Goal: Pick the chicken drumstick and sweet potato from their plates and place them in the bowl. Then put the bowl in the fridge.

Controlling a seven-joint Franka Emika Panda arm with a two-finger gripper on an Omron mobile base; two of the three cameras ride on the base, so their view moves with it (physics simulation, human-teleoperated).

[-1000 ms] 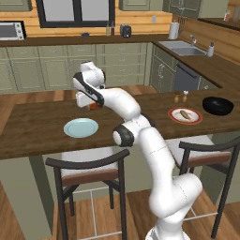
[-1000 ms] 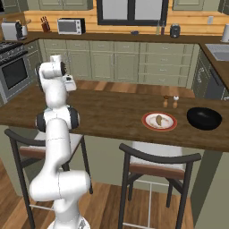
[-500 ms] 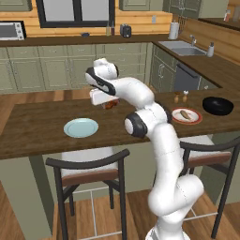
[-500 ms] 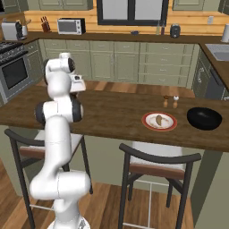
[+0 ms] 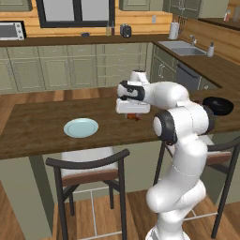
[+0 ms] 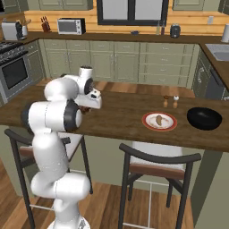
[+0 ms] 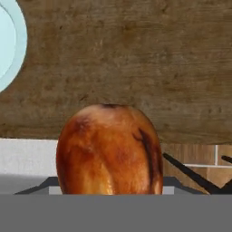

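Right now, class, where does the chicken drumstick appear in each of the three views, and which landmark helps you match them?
Left base view: chicken drumstick just right of centre, under the pincer.
Right base view: left of centre, a reddish bit below the white hand.
Hand view: large, bottom centre.
Shared landmark: the wooden counter it hangs over.

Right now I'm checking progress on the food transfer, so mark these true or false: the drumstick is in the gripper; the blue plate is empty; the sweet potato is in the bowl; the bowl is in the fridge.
1. The chicken drumstick is in the gripper. True.
2. The light blue plate is empty. True.
3. The sweet potato is in the black bowl. False: it lies on the red-rimmed plate.
4. The bowl is in the fridge. False: it sits on the wooden counter, right of the red-rimmed plate.
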